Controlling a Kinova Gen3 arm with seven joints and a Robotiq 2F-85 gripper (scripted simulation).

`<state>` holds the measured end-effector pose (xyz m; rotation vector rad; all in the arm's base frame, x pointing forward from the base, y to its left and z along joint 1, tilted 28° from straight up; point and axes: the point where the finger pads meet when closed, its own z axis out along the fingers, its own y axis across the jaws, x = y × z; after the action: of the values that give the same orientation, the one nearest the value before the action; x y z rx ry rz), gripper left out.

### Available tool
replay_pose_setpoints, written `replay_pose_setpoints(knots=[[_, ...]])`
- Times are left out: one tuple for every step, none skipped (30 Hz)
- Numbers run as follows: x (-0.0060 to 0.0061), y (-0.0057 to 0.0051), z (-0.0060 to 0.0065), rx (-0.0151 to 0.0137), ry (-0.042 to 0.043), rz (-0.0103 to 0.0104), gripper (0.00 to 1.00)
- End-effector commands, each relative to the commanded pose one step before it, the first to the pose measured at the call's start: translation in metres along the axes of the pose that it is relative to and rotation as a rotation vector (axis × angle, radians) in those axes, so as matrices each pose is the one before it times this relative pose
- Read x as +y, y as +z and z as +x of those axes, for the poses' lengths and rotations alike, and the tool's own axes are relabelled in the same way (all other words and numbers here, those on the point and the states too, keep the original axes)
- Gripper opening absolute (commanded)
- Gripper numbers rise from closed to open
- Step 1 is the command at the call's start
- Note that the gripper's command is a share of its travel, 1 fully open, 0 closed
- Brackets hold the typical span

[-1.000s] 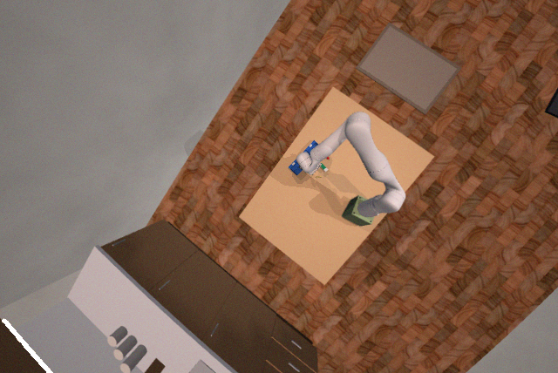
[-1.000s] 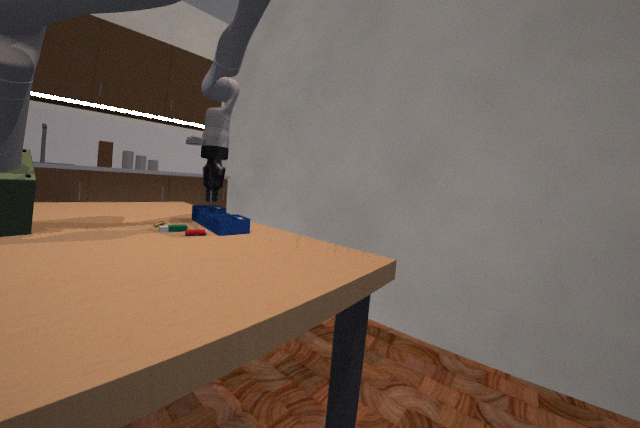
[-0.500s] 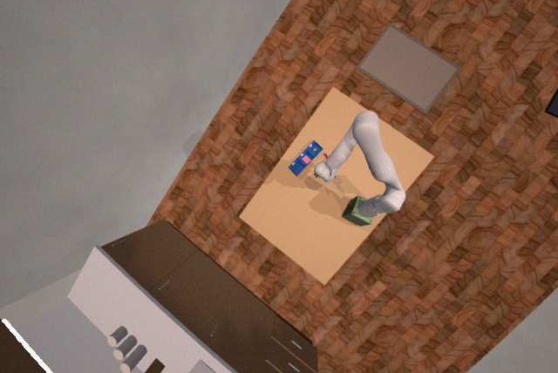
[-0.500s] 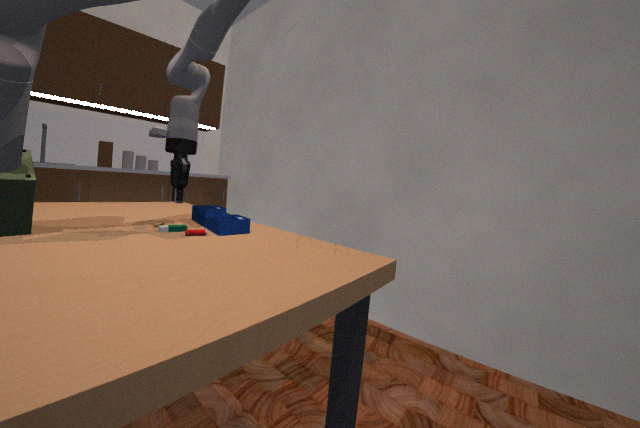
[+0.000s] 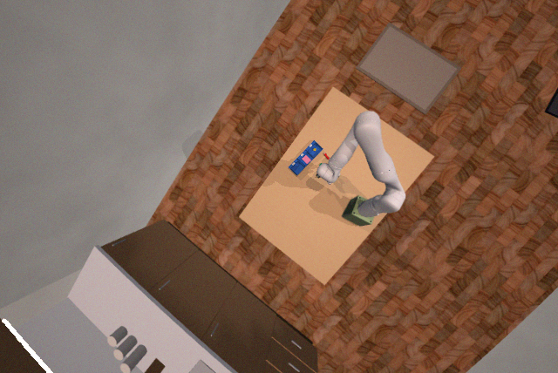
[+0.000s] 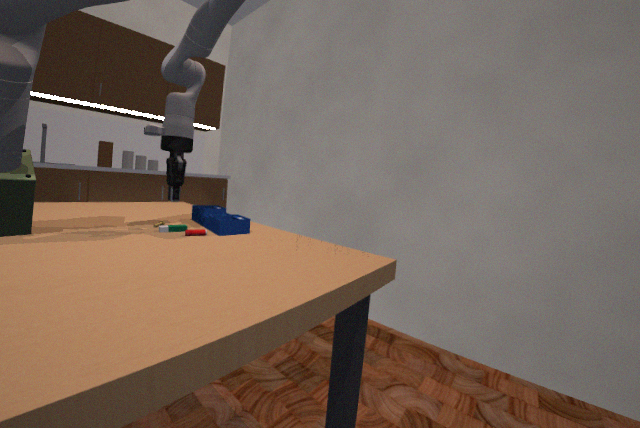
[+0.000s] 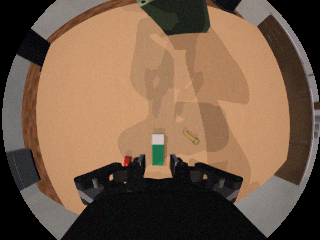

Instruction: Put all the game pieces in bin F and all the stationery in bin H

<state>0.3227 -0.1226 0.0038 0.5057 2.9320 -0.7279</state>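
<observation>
Fingers (image 5: 317, 174) (image 6: 174, 192) outside blue bins (image 5: 295, 168) (image 6: 233, 225).

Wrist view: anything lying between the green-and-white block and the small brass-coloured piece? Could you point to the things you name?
Nothing lies between the green-and-white block (image 7: 158, 149) and the brass-coloured piece (image 7: 191, 136); the wrist view shows only shadowed tabletop there.

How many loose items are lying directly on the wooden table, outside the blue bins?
3: a green-and-white block ahead of the claw; a red piece to one side; a brass-coloured piece on the other. The arm may hide more.
</observation>
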Motion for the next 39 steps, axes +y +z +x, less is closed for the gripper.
replay_pose_setpoints(knots=[[0.00113, -0.00078, -0.00085, 0.00162, 0.00024, 0.00225, 0.38], [-0.00012, 0.00007, 0.00021, 0.00047, -0.00015, 0.00036, 0.38], [0.00007, 0.00011, -0.00035, -0.00265, 0.00051, -0.00264, 0.38], [0.00005, 0.00000, -0.00008, 0.00000, 0.00000, 0.00000, 0.38], [0.00005, 0.00000, -0.00007, 0.00000, 0.00000, 0.00000, 0.38], [0.00005, 0.00000, -0.00008, 0.00000, 0.00000, 0.00000, 0.38], [0.00005, 0.00000, -0.00008, 0.00000, 0.00000, 0.00000, 0.38], [0.00007, -0.00005, -0.00014, 0.00003, 0.00000, 0.00002, 0.38], [0.00000, 0.00000, 0.00000, 0.00000, 0.00000, 0.00000, 0.38], [0.00000, 0.00000, 0.00000, 0.00000, 0.00000, 0.00000, 0.38], [0.00005, 0.00000, -0.00007, 0.00000, 0.00000, 0.00000, 0.38], [0.00005, 0.00000, -0.00007, 0.00000, 0.00000, 0.00000, 0.38], [0.00004, 0.00000, -0.00006, 0.00000, 0.00000, 0.00000, 0.38], [0.00004, 0.00000, -0.00005, 0.00000, 0.00000, 0.00000, 0.38], [0.00003, 0.00000, -0.00004, 0.00000, 0.00000, 0.00000, 0.38], [0.00003, 0.00000, -0.00003, 0.00000, 0.00000, 0.00000, 0.38], [0.00003, 0.00000, -0.00003, 0.00000, 0.00000, 0.00000, 0.38], [0.00002, 0.00000, -0.00002, 0.00000, 0.00000, 0.00000, 0.38], [0.00002, 0.00000, -0.00001, 0.00000, 0.00000, 0.00000, 0.38], [0.00002, 0.00000, -0.00001, 0.00000, 0.00000, 0.00000, 0.38], [0.00001, 0.00000, 0.00000, 0.00000, 0.00000, 0.00000, 0.38], [0.00001, 0.00000, 0.00000, 0.00000, 0.00000, 0.00000, 0.38], [0.00001, 0.00000, 0.00000, 0.00000, 0.00000, 0.00000, 0.38], [0.00001, 0.00000, 0.00001, 0.00000, 0.00000, 0.00000, 0.38], [0.00001, 0.00000, 0.00001, 0.00000, 0.00000, 0.00000, 0.38], [0.00000, 0.00000, 0.00000, 0.00000, 0.00000, 0.00000, 0.38], [0.00000, 0.00000, 0.00000, 0.00000, 0.00000, 0.00000, 0.38], [0.00001, 0.00000, 0.00001, 0.00000, 0.00000, 0.00000, 0.38], [0.00001, 0.00000, 0.00001, 0.00000, 0.00000, 0.00000, 0.38], [0.00001, 0.00000, 0.00001, 0.00000, 0.00000, 0.00000, 0.38], [0.00001, 0.00000, 0.00001, 0.00000, 0.00000, 0.00000, 0.38], [0.00069, 0.00516, -0.00201, -0.00296, 0.00661, -0.00149, 0.38], [0.00046, 0.00428, 0.00066, 0.00214, 0.00107, -0.00330, 0.38], [-0.00068, 0.00419, 0.00063, 0.00123, 0.00011, 0.00055, 0.38], [-0.00034, 0.00410, 0.00066, 0.00063, -0.00072, 0.00031, 0.38], [-0.00026, 0.00401, 0.00043, 0.00038, -0.00038, 0.00014, 0.38], [-0.00024, 0.00401, 0.00045, 0.00034, -0.00033, 0.00011, 0.38], [-0.00021, 0.00400, 0.00047, 0.00031, -0.00030, 0.00009, 0.38], [-0.00017, 0.00400, 0.00046, 0.00025, -0.00022, 0.00006, 0.38]])
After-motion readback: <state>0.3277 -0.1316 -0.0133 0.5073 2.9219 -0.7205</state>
